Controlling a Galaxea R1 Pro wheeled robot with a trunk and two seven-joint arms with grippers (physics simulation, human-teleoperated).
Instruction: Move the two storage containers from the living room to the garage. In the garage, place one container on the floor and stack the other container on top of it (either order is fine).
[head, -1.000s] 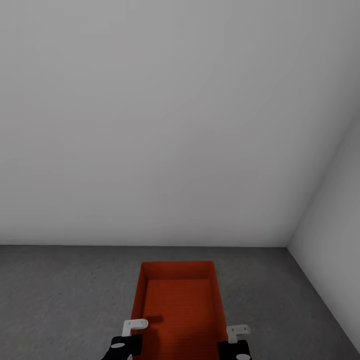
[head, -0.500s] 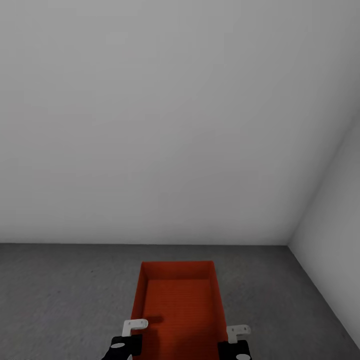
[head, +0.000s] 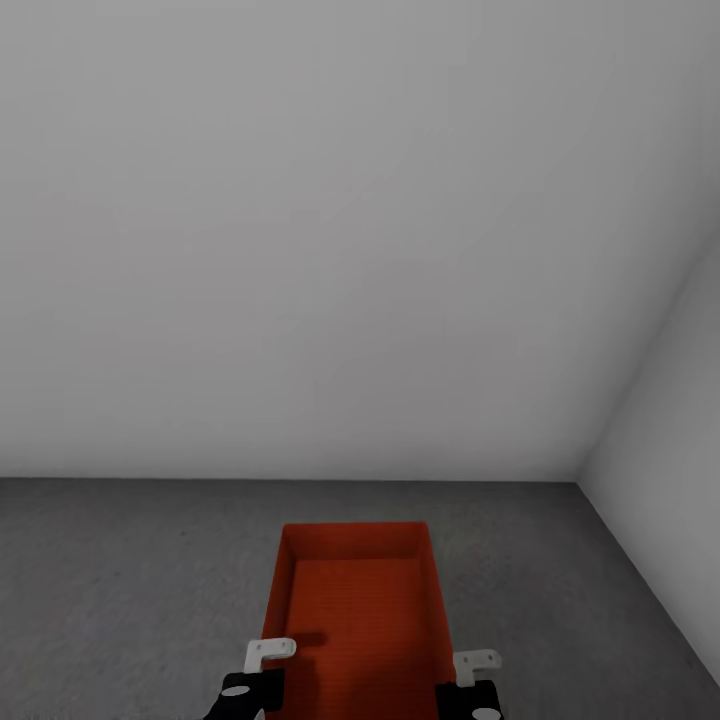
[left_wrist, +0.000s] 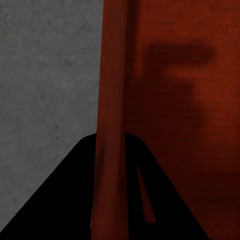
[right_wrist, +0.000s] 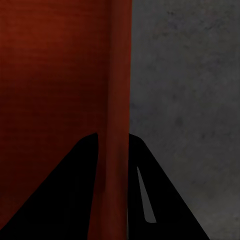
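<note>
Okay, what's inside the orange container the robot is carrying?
Nothing shows inside the container: bare orange bottom with a gripper shadow. The nearest part lies below the head view's edge, so it can't be checked.

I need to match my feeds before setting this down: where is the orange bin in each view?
Head view: bin at bottom centre, a gripper on each side wall.
Left wrist view: bin wall runs between the left gripper fingers, bin floor on one side.
Right wrist view: wall between the right gripper fingers.
Shared landmark: grey concrete floor beside the bin.
</note>
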